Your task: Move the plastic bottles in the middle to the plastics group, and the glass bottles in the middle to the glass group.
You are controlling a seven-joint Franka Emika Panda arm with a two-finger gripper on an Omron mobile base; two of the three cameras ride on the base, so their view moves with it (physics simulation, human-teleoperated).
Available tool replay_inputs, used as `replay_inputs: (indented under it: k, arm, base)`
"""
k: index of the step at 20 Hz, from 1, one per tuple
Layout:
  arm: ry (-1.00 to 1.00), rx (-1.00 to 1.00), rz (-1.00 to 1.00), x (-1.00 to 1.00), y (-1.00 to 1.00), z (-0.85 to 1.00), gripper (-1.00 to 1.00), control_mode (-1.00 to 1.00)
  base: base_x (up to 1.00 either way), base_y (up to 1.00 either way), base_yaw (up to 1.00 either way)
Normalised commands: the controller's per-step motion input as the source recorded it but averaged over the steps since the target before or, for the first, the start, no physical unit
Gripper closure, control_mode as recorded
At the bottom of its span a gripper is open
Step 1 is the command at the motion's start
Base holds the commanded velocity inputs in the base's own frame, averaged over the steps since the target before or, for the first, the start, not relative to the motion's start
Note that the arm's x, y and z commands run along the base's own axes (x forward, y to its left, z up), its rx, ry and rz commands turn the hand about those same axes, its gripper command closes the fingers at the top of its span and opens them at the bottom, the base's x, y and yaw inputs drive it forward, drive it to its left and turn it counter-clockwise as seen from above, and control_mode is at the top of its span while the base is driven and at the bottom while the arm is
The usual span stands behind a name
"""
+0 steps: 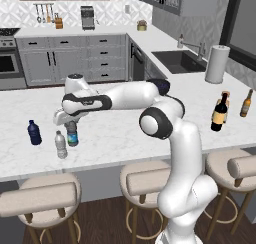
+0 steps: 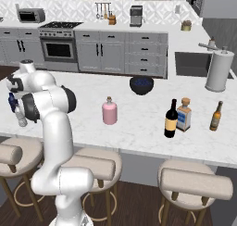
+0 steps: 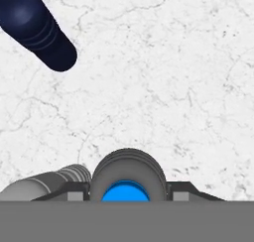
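Observation:
A small clear bottle with a blue cap [image 3: 125,190] and teal label [image 1: 73,136] is held upright just above the counter's left part. My gripper [image 1: 72,127] reaches down over it, its fingers [image 3: 75,192] pressed to both sides. The clear grey-capped bottle [image 1: 61,145] is right beside it and the navy bottle [image 1: 34,133] a little further left. The squat pink bottle [image 2: 109,111] stands alone mid-counter. At the right, the black wine bottle [image 2: 171,119] stands next to the amber liquor bottle [image 2: 184,115], with the brown beer bottle [image 2: 215,116] nearby.
A dark bowl [image 2: 141,84] sits toward the back of the white marble counter [image 1: 125,133]. A paper towel roll [image 2: 216,71] stands by the sink [image 1: 180,61]. Stools [image 1: 145,180] line the near edge.

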Motion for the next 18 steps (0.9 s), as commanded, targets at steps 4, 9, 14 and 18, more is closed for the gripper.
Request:
replay_inputs:
  k: [4,9,14,18]
  arm:
    - [-0.01,-0.05,0.0,0.02,0.0,-0.1,1.0,-1.0]
    - [-0.01,0.0,0.0,0.0,0.0,-0.43,1.0,-1.0]
    - [0.0,0.0,0.0,0.0,-0.02,-0.02,1.0,-1.0]
    - [0.0,0.0,0.0,0.0,0.0,0.0,-1.0,-1.0]
  base:
    - [0.0,0.0,0.0]
    - [0.0,0.0,0.0]
    - [0.0,0.0,0.0]
    - [0.0,0.0,0.0]
